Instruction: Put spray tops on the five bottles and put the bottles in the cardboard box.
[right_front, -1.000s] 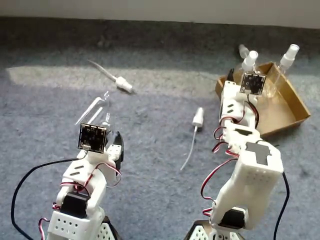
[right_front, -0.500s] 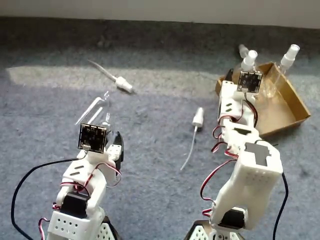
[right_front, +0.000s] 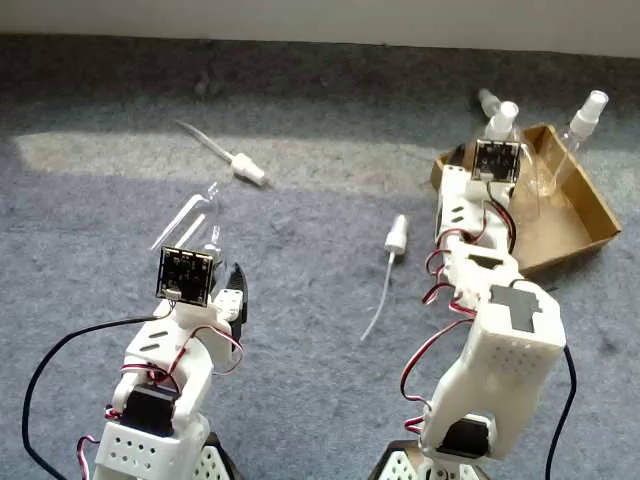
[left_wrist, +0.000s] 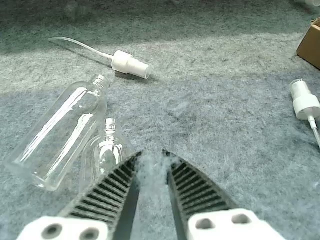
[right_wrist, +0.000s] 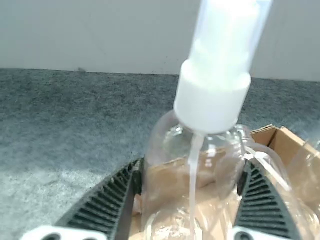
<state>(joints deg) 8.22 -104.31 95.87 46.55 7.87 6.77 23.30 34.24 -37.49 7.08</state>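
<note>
- Over the near-left corner of the shallow brown cardboard box (right_front: 585, 205), the right gripper (right_wrist: 190, 172) has its black ribbed jaws spread wide, with an upright clear plastic bottle (right_wrist: 167, 160) between them.
- Both pads (right_wrist: 125, 187) lie on either side of the bottle, but the gripper has let go of it. I cannot tell whether the bottle's base rests on the box floor.
- A white spray top (right_wrist: 217, 85) sits on this bottle's neck, and its thin dip tube runs down inside.
- A second topped bottle (right_front: 590, 110) leans at the far side of the box.
- A third topped bottle (right_front: 487, 100) shows just beyond the one between the right jaws. I cannot tell whether it is inside the box.
- The left gripper (left_wrist: 151, 156) hangs low over the grey-blue carpet (left_wrist: 225, 125), well apart from the box. Its jaws are parted only a little, with nothing but carpet between them.
- One of its fingers (left_wrist: 112, 187) overlaps the small clear open-necked bottle (left_wrist: 107, 145) lying on the carpet. I cannot tell whether they touch.
- A larger clear open-necked bottle (left_wrist: 65, 132) lies just beside the small one, and both necks point away from the arm.
- A loose white spray top with a long tube (left_wrist: 131, 64) lies on the carpet beyond these two bottles.
- Another loose white spray top (right_front: 396, 235) lies between the two arms, its tube trailing toward the arm bases.
</note>
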